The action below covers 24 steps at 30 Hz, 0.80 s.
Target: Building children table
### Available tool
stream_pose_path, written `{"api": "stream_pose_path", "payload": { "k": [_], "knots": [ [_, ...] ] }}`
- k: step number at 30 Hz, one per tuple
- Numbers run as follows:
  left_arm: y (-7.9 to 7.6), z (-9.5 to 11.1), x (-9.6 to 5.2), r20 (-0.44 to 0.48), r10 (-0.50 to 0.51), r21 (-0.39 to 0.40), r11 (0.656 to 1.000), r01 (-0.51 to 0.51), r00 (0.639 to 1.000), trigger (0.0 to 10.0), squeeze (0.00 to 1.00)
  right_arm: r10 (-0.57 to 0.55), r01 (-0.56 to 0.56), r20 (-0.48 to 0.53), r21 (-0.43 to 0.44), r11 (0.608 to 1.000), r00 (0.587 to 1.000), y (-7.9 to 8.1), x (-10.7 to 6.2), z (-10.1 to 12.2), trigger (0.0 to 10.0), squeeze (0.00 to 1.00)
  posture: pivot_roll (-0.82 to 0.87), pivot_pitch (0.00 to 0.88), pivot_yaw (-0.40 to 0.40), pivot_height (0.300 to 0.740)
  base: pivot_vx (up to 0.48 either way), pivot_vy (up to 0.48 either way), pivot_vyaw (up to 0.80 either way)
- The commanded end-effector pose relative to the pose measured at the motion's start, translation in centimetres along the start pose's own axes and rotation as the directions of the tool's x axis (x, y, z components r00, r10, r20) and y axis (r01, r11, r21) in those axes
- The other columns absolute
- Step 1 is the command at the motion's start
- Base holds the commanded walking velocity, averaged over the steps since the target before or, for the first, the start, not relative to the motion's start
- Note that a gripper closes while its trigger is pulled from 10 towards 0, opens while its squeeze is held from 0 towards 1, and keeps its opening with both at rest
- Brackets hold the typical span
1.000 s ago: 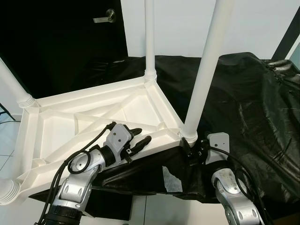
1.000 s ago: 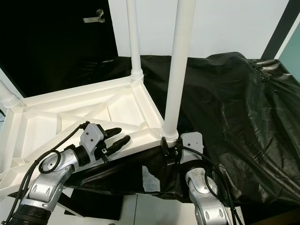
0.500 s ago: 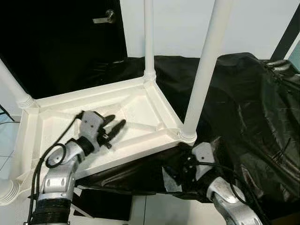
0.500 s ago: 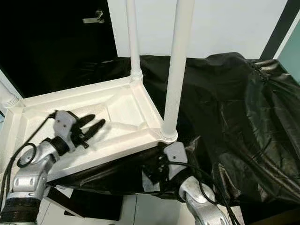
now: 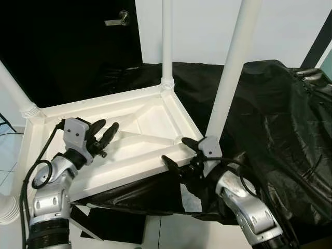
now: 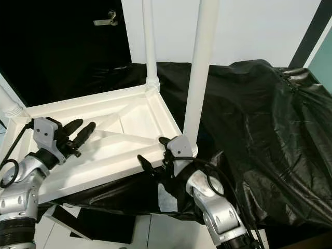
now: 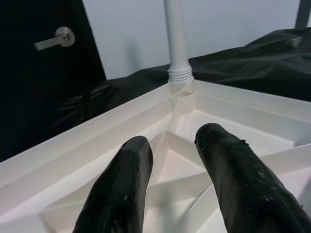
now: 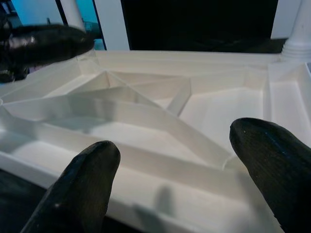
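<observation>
A white plastic children's table (image 5: 104, 101) lies upside down on a black sheet, its ribbed underside facing up. Screwed-in legs stand at the near right corner (image 5: 228, 88), the far corner (image 5: 166, 41) and the left corner (image 5: 15, 93). A further leg end (image 5: 7, 210) shows at the lower left. My left gripper (image 5: 106, 125) hovers open over the left ribs, holding nothing; from its wrist, both black fingers (image 7: 121, 194) point toward the far leg (image 7: 176, 39). My right gripper (image 5: 175, 149) is spread open at the near rim beside the near right leg's base, with its fingers (image 8: 82, 184) reaching in over the rim.
Crumpled black sheeting (image 5: 280, 119) covers the surface to the right and behind. A dark door with a metal handle (image 5: 115, 21) stands at the back left, with a white wall beside it. Pale floor (image 5: 166, 236) shows below the near edge.
My left gripper has moved left from the near rim to over the left ribs. My right gripper left the near leg's base, dipped below the rim, and now sits open at the rim.
</observation>
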<state>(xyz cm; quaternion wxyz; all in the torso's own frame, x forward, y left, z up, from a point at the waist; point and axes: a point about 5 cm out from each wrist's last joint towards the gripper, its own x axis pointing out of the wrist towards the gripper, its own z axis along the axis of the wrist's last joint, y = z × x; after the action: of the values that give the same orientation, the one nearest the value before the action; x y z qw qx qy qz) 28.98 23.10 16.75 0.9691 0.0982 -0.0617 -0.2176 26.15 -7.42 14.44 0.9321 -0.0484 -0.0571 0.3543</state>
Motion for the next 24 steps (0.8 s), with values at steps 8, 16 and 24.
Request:
{"api": "stream_pose_path", "payload": {
  "k": [8,16,24],
  "knots": [
    [-0.2,-1.0,-3.1,-0.084,-0.014,0.001,1.000,0.015,0.996,10.0,0.00,-0.074,0.074,0.052,0.003,0.997,0.996,-2.6,2.2,1.0,10.0,0.00,0.04,0.000,-0.003,0.740,0.000,0.000,0.00],
    [0.7,-0.9,-3.7,-0.108,-0.044,0.022,0.999,0.047,0.993,10.0,0.00,-0.231,0.232,0.066,-0.013,0.973,0.971,-5.4,2.0,1.4,10.0,0.00,0.03,0.000,-0.001,0.740,0.000,0.000,0.00],
    [0.2,-0.9,-3.0,-0.126,-0.097,0.052,0.993,0.104,0.987,10.0,0.00,-0.521,0.525,0.065,-0.051,0.850,0.851,-11.6,-1.1,1.3,10.0,0.00,0.01,0.000,0.016,0.740,0.000,0.000,0.00]
  ]
}}
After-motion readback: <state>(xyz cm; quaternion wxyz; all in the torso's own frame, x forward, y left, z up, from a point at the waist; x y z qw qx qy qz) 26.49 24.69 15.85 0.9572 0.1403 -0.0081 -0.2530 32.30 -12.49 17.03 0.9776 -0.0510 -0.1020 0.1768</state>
